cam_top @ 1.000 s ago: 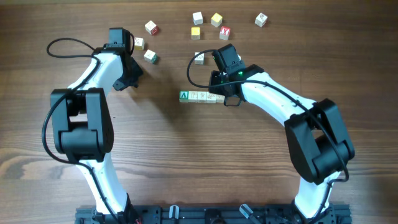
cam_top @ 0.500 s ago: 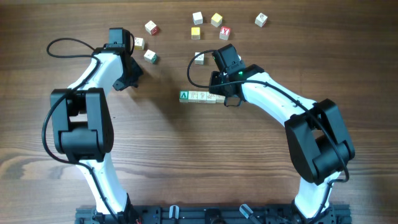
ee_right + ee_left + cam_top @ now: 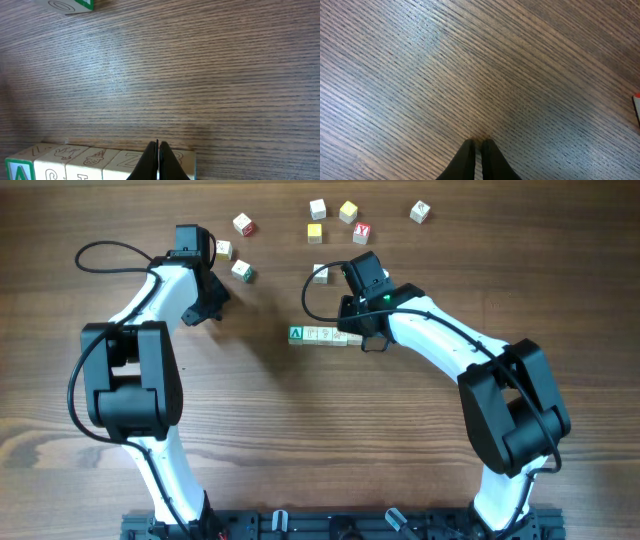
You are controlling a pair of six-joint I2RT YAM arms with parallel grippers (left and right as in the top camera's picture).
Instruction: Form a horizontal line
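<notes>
The horizontal line (image 3: 322, 335) lies on the table (image 3: 260, 440), its plain end under the right end effector (image 3: 158, 148), clenched on nothing; left end effector (image 3: 477, 146) likewise clenched, empty; cubes look light, rigid (easily scattered), best pushed squarely endwise.

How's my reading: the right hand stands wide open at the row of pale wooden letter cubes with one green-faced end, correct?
Not quite: the right hand is shut tight, as the right wrist view shows. It does stand at the row of pale wooden letter cubes.
</notes>
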